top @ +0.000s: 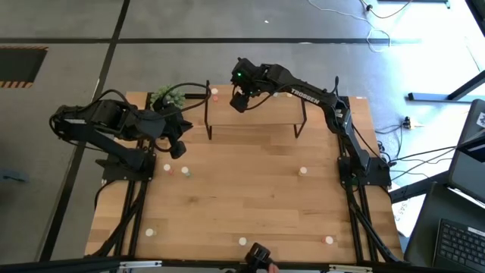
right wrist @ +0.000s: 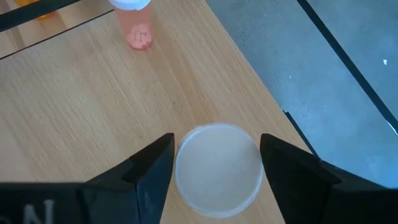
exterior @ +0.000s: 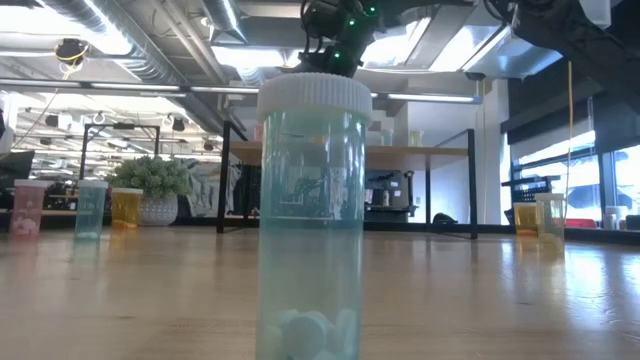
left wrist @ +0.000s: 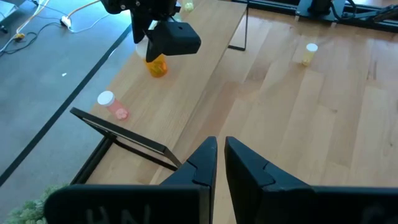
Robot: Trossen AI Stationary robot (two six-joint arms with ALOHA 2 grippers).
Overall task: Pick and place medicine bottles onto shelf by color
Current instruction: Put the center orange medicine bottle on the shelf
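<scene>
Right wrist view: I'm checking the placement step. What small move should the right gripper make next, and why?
Probably release fully, then lift straight up. The right gripper straddles the cap of the orange bottle, which already appears to stand upright on the shelf, so a sideways move could tip it.

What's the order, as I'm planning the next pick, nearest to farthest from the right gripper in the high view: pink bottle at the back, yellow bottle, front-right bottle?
From the right gripper:
1. Pink bottle, beside it at the back.
2. Yellow bottle, middle right.
3. Front-right bottle, near edge.
</scene>
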